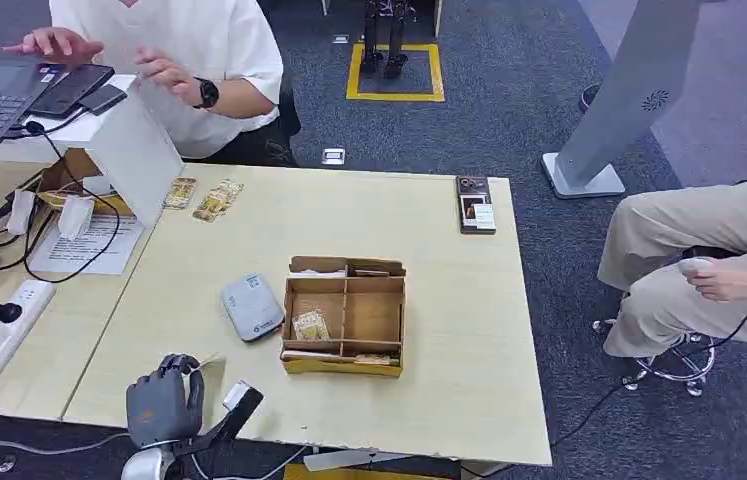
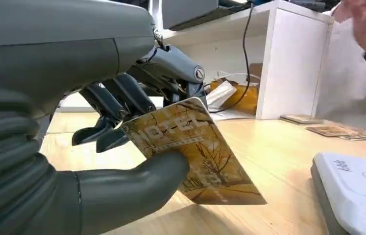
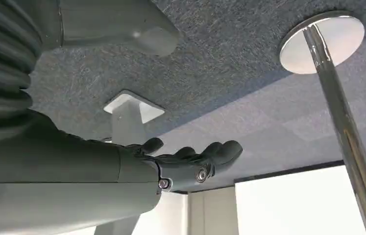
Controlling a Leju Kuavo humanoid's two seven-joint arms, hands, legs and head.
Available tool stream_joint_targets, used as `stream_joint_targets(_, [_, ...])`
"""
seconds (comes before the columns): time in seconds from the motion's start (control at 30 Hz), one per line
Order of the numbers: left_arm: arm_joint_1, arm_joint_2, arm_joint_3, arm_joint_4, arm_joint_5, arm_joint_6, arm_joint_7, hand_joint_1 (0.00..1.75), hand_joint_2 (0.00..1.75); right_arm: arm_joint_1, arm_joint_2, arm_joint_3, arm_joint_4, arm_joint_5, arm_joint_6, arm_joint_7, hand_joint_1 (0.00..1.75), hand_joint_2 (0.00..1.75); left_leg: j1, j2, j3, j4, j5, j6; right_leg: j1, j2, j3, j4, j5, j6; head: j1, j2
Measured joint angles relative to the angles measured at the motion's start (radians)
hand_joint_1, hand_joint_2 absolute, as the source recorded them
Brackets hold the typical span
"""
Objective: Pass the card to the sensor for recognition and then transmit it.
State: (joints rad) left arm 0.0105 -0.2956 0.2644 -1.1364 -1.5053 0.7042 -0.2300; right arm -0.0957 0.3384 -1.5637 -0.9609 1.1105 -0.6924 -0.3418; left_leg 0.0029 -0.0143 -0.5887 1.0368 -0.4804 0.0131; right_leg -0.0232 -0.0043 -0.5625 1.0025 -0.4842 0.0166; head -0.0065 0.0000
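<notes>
The left robot hand [image 2: 122, 132] pinches a yellow-brown printed card [image 2: 198, 152] above the light wooden bench [image 1: 429, 250]; the right robot hand [image 3: 190, 159] hangs spread, holding nothing.

The card [image 2: 195, 154] is golden-brown with a tree pattern. The reader [image 1: 252, 307] is pale grey, the tabletop [image 1: 449, 290] light wood.

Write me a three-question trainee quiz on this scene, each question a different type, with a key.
1. True or false: the left hand holds a card.
2. The sensor lies beside which side of the box, as the head view shows it? A. left B. right C. behind
3. Fill in: the right hand holds ____.

Key: 1 true; 2 A; 3 nothing.
</notes>
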Motion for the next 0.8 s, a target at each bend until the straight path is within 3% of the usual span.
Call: stream_joint_targets(0.8, [0.001, 0.000, 0.000, 0.008, 0.000, 0.000, -0.018, 1.75, 1.75, 0.000, 0.000, 0.000, 0.008, -0.007, 0.000, -0.013, 0.00, 1.75, 0.000, 0.000, 0.000, 0.000, 0.000, 0.000, 0.000, 0.000, 0.000, 0.000, 0.000, 0.000, 0.000, 0.000])
